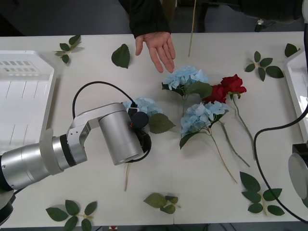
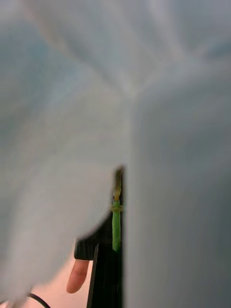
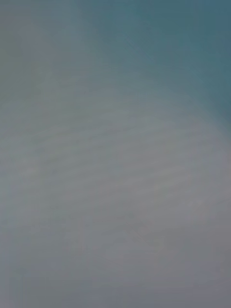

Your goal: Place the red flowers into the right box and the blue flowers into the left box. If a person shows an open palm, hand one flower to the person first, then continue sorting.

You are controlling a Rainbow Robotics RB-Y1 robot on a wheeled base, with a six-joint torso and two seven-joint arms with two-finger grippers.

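Left gripper [image 1: 139,139] was down on the table over a blue hydrangea [image 1: 144,105], hidden beneath its own grey wrist, so whether its fingers were open or closed I could not tell. Two more blue flowers [image 1: 185,77] lay near the table's middle, with the red flowers [image 1: 226,89] touching them on the right. From the far side a person's open palm [image 1: 156,48] reached out over the table from a dark sleeve. At the left edge sat the left box [image 1: 24,96], and the right box [image 1: 296,77] showed its rim opposite. Right arm [image 1: 301,173] was moving at the right edge. Loose leaf sprigs [image 1: 262,65] lay scattered about.
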